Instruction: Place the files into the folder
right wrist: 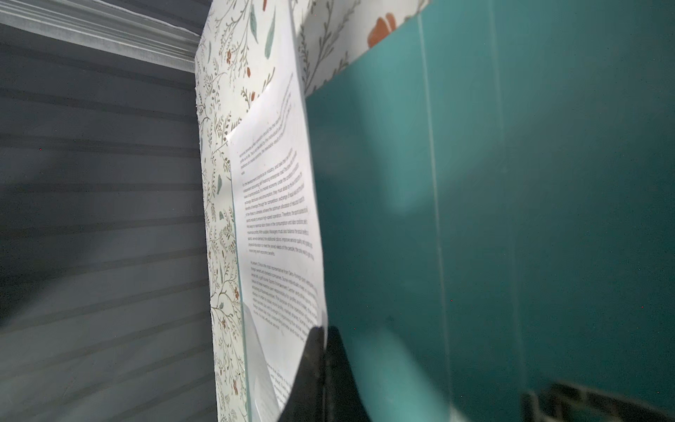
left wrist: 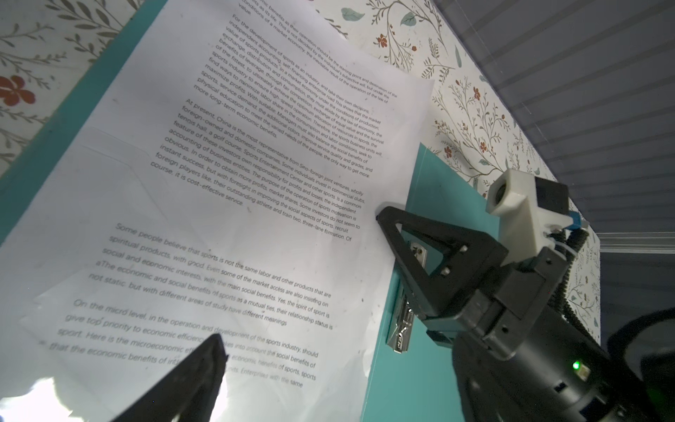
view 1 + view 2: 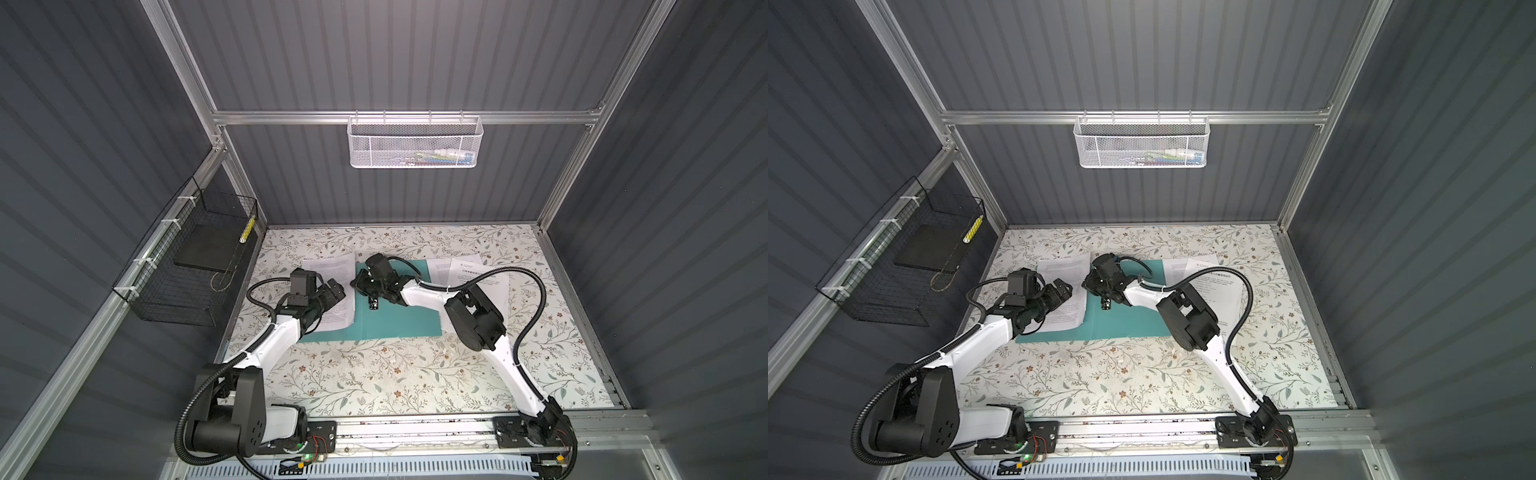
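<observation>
One sheet [image 3: 328,270] on folder [image 3: 395,320]; left pincer [image 3: 338,291] spread wide and empty, right pincer [image 3: 354,285] closed on the sheet's edge.

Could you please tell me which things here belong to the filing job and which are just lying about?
Belonging to the job: open teal folder, its silver clip, printed sheet lying on the folder, further sheets beside it, left gripper, right gripper.

Just lying about: white mesh basket on the back rail, black wire basket on the side wall, dark grey slab inside it.

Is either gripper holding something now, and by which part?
Left gripper open, holding nothing. Right gripper shut at the sheet's edge near the clip; it pinches that edge.
</observation>
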Controlling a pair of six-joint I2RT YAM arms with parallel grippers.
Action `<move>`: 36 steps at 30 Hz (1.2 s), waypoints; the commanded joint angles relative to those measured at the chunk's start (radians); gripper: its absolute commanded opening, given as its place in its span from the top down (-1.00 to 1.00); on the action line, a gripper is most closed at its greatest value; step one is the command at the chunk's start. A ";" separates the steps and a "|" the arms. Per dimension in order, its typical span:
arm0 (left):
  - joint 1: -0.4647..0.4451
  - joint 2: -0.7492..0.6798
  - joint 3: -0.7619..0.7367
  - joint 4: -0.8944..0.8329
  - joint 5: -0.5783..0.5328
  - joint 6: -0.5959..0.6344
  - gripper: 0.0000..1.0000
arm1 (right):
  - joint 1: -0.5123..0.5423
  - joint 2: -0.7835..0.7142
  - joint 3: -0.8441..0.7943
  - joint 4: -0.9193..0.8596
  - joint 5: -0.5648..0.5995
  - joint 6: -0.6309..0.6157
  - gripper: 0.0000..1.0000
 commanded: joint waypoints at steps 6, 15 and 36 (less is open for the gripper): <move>0.010 0.004 -0.007 -0.003 -0.010 0.015 -0.94 | 0.006 0.031 0.015 -0.020 -0.044 -0.047 1.00; 0.010 0.017 -0.008 0.001 -0.013 0.001 -0.94 | 0.009 -0.011 -0.070 -0.027 -0.017 0.042 1.00; 0.010 0.030 -0.022 0.007 -0.010 -0.001 -0.94 | 0.066 0.011 0.028 -0.210 0.058 0.084 1.00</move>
